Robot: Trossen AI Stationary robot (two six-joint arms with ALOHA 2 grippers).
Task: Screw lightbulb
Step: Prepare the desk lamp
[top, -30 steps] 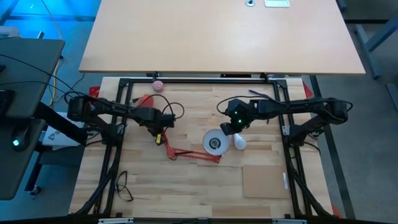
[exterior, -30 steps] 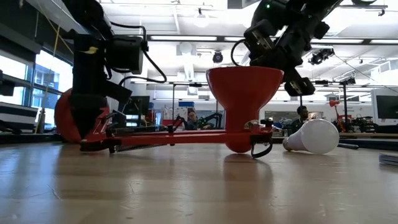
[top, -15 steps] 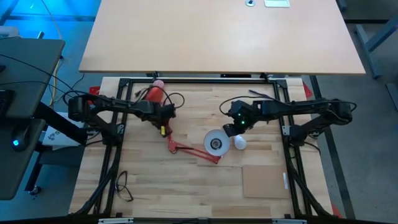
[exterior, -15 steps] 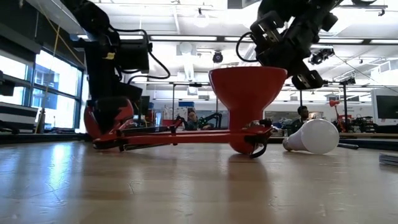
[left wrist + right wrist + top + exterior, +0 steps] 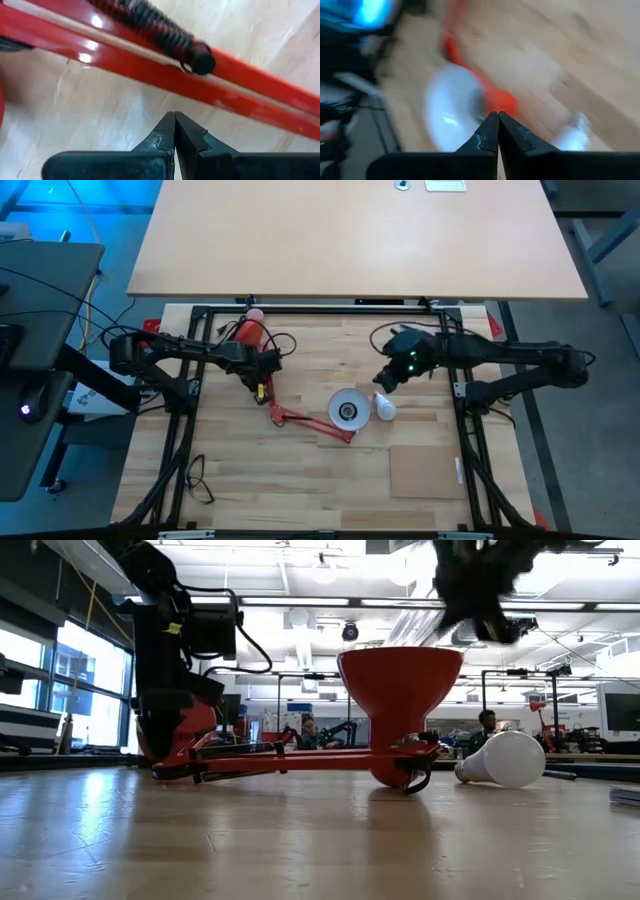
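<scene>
A light wooden table is seen from above, with two dark robot arms reaching in from either side. Near the middle of the table, a red desk lamp is laid flat, its shade opening upward so that the round white inside is shown. In the low view the shade is seen as a red funnel standing on the lamp's thin red arm, which runs along the tabletop to the round red base.

The lightbulb is lying on its side on the table, just beside the shade on the right arm's side and apart from it. In the low view the lightbulb is seen resting on the wood, its white globe pointed away from the lamp.

The left gripper is positioned over the lamp's base end; in its wrist view the fingers are pressed together, empty, just above the red lamp arm and a black coiled spring.

The right gripper is held above the table near the bulb without touching it. Its fingers are likewise pressed together, nothing being held.

A small pink ball is seen at the table's far edge.
</scene>
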